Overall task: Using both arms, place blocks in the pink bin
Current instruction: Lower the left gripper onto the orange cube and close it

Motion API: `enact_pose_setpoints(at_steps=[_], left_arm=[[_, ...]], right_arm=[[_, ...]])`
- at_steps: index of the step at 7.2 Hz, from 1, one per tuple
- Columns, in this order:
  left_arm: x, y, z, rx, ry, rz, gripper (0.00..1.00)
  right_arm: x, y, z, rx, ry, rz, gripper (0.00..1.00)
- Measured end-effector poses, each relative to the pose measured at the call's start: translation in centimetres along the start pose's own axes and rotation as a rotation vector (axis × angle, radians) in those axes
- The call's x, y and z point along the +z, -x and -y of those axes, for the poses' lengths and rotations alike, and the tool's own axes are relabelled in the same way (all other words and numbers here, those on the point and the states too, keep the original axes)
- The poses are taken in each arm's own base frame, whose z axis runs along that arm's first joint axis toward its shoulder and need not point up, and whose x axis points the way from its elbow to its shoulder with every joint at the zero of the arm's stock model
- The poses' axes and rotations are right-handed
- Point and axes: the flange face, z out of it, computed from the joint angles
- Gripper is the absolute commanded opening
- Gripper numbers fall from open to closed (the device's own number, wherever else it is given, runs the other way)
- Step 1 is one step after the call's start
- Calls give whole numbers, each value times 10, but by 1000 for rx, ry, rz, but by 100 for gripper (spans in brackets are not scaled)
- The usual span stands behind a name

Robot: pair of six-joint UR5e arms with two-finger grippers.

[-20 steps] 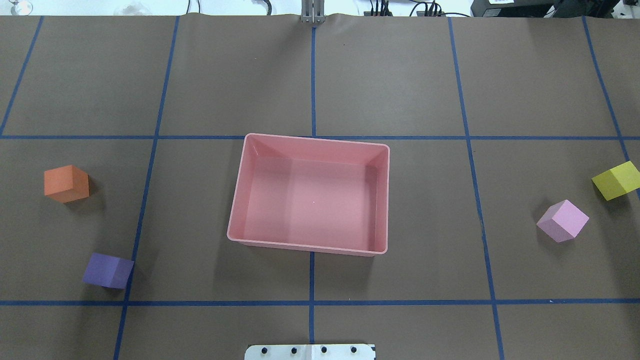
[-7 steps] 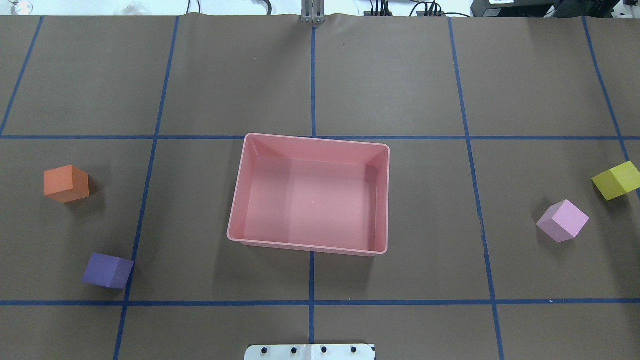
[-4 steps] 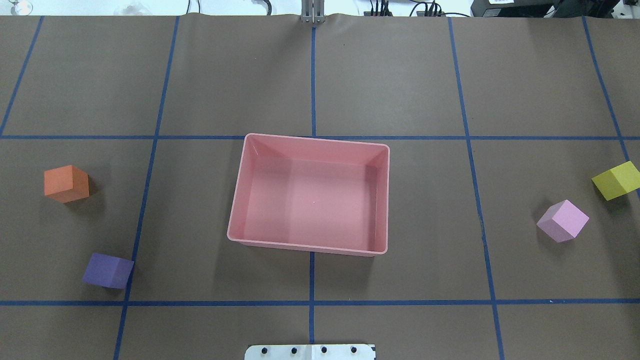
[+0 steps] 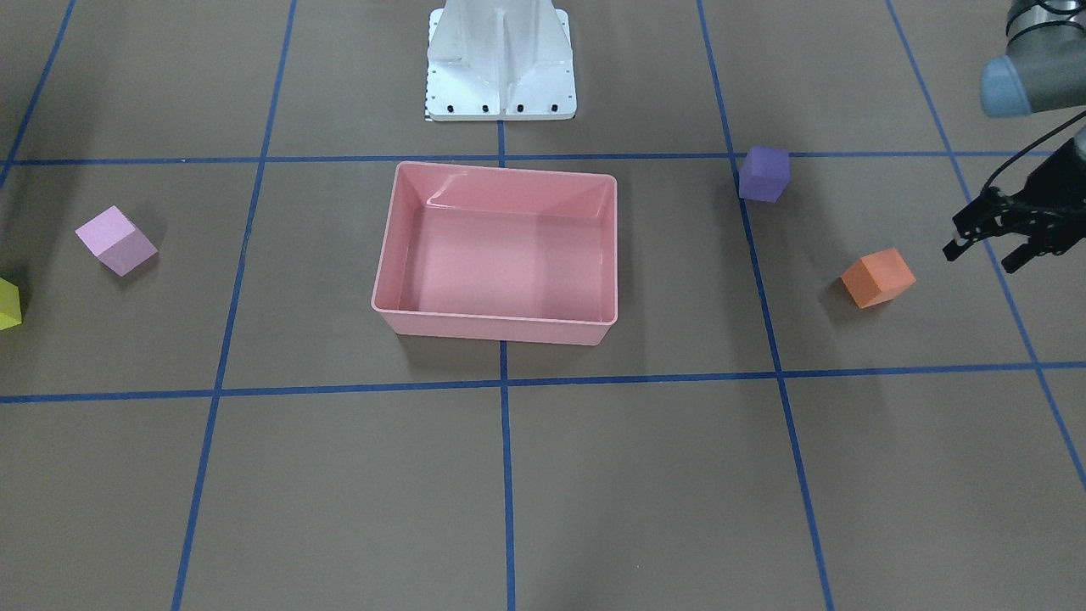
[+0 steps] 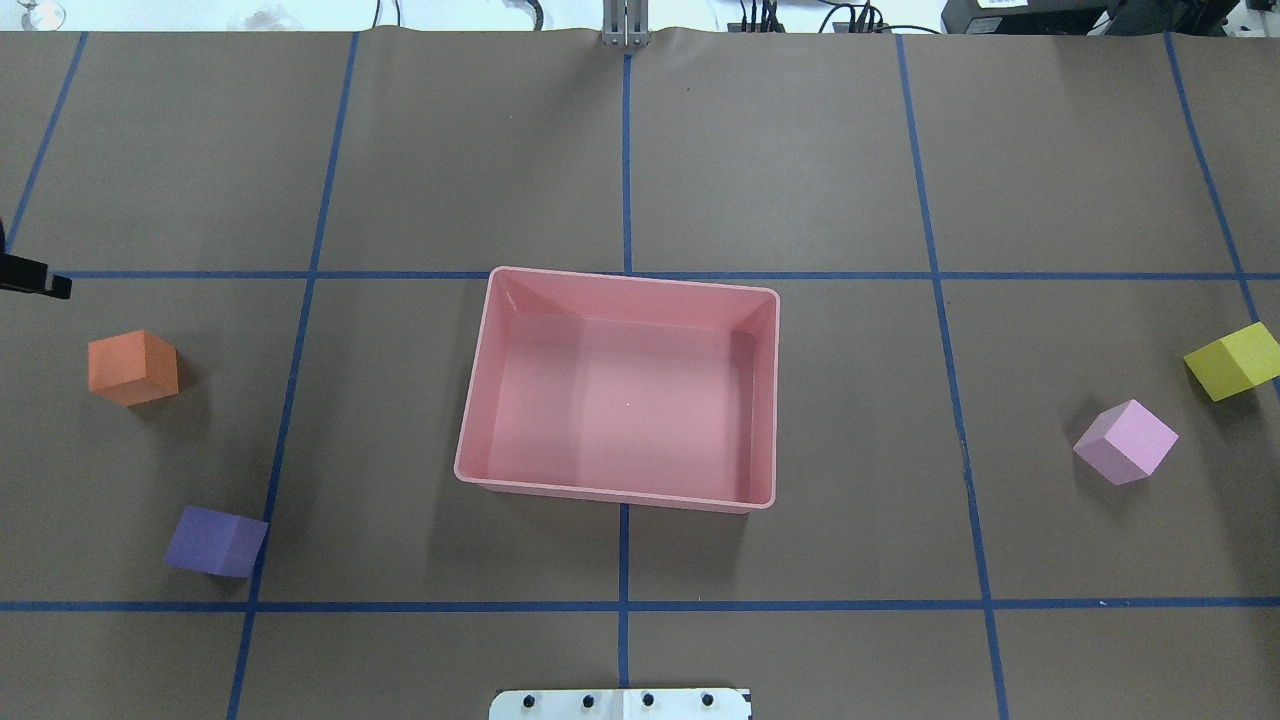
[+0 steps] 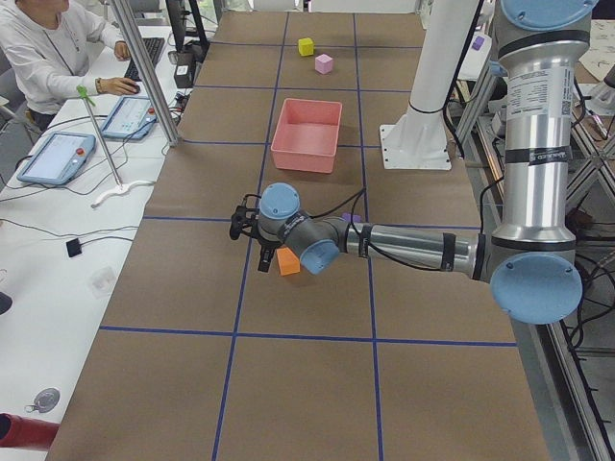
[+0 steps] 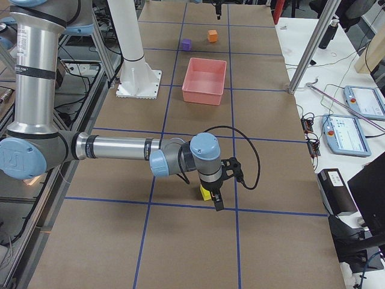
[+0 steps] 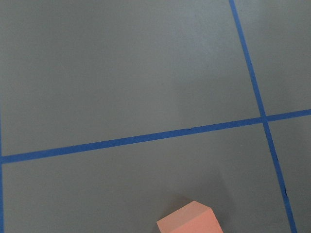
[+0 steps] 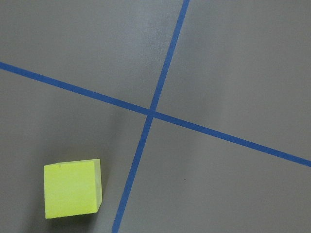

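Observation:
The pink bin (image 5: 468, 468) stands empty in the middle of the table, also in the front view (image 4: 492, 324). The orange block (image 5: 132, 367) and purple block (image 5: 215, 541) lie to its left; the light pink block (image 5: 1125, 441) and yellow block (image 5: 1233, 360) lie to its right. My left gripper (image 4: 984, 253) is open and empty, hovering just outside the orange block (image 4: 878, 277); one fingertip (image 5: 35, 280) shows at the overhead view's left edge. My right gripper (image 7: 215, 195) hangs over the yellow block (image 7: 206, 192); it is open.
The white robot base (image 4: 501, 59) stands behind the bin. Blue tape lines (image 5: 624, 150) grid the brown table. A person (image 6: 48, 48) sits at a side desk beyond a metal post (image 6: 144, 67).
A fingertip of my left gripper has come into the overhead view at its left edge, beyond the orange block. The blocks and the bin have not moved.

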Motion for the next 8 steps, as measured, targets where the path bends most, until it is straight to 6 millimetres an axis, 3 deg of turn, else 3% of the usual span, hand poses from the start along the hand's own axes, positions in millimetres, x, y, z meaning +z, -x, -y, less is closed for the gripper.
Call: enact_pose_setpoints(at_steps=[2, 3, 6, 7, 8], left_arm=[[47, -34, -24, -75, -26, 76, 100], [62, -42, -34, -94, -35, 103, 100], [79, -34, -61, -105, -27, 163, 99], [84, -34, -67, -97, -24, 175, 85], [87, -36, -71, -90, -22, 181, 53]], right_arm=[[0, 0, 0, 0, -1, 1, 100], [-1, 0, 0, -1, -2, 0, 100], [-1, 0, 0, -1, -2, 0, 100], [-1, 0, 0, -1, -2, -1, 100], [-1, 0, 0, -1, -2, -1, 100]])
